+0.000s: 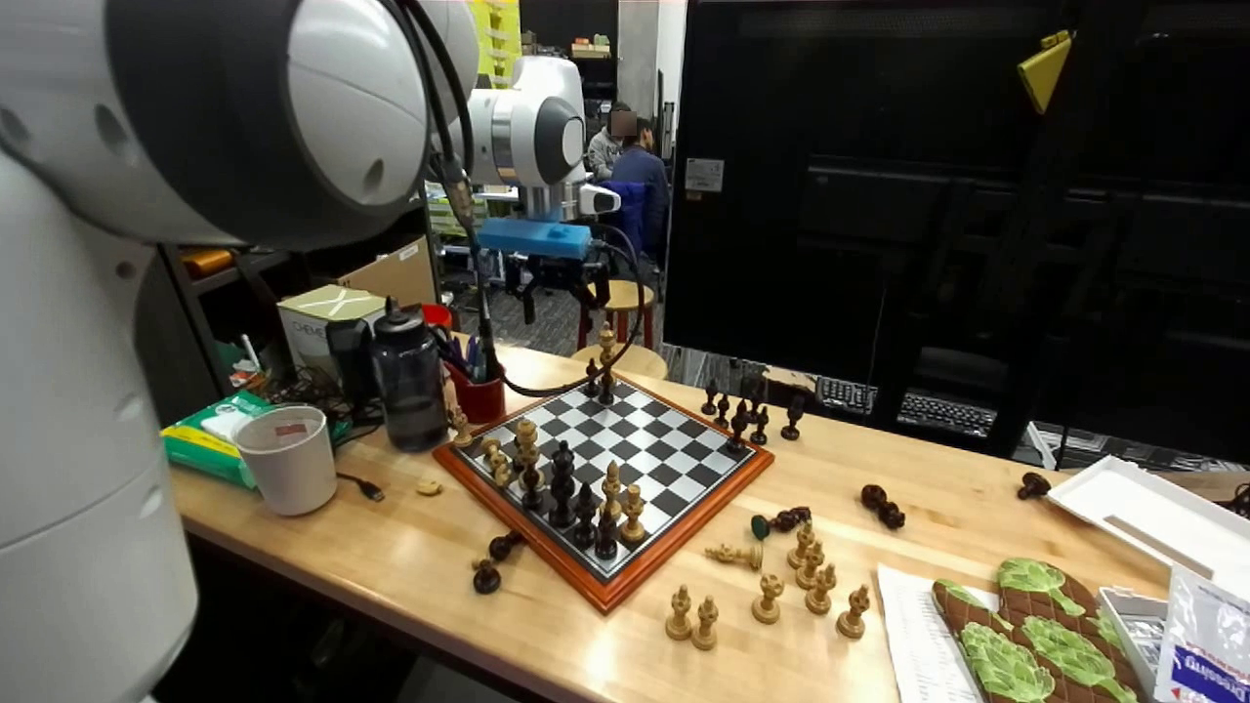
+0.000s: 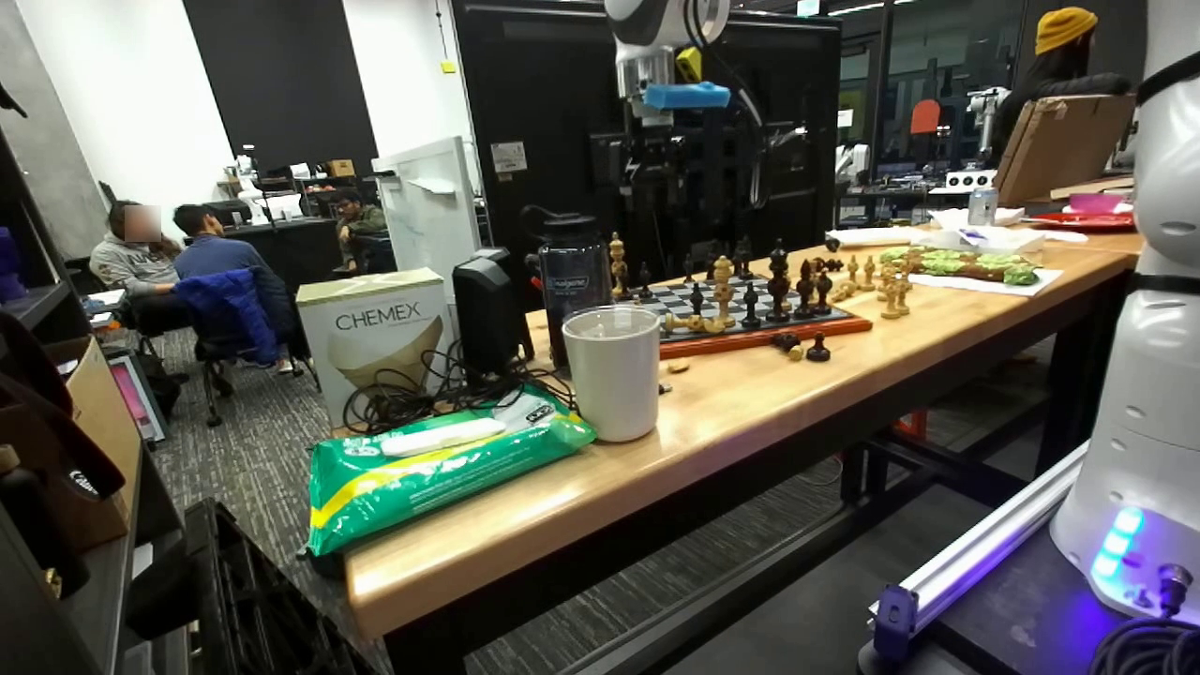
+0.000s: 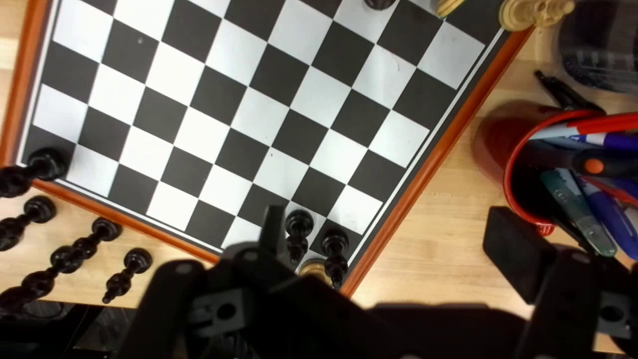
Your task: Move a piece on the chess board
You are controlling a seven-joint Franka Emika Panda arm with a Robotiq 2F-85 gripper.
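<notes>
The chess board (image 1: 684, 527), black and white checks in a reddish-brown frame, lies on the table; it also shows in an exterior view (image 2: 769, 338) and the wrist view (image 3: 423, 172). My gripper (image 1: 562, 298) is open and empty, high above the board's far corner. In the wrist view its fingers (image 3: 391, 239) are wide apart. Two small dark pieces (image 3: 299, 227) (image 3: 335, 244) stand at that corner beside a taller light piece (image 1: 606, 342), largely hidden in the wrist view. Dark and light pieces (image 1: 562, 483) crowd the near corner; one light piece (image 2: 689, 323) lies tilted over.
A red pen cup (image 1: 479, 398) and dark bottle (image 1: 408, 381) stand close to the board's side. A white mug (image 1: 288, 459) stands near the table edge. Loose light pieces (image 1: 767, 598) and dark pieces (image 1: 884, 506) are on the table. A cable loop hangs by the gripper.
</notes>
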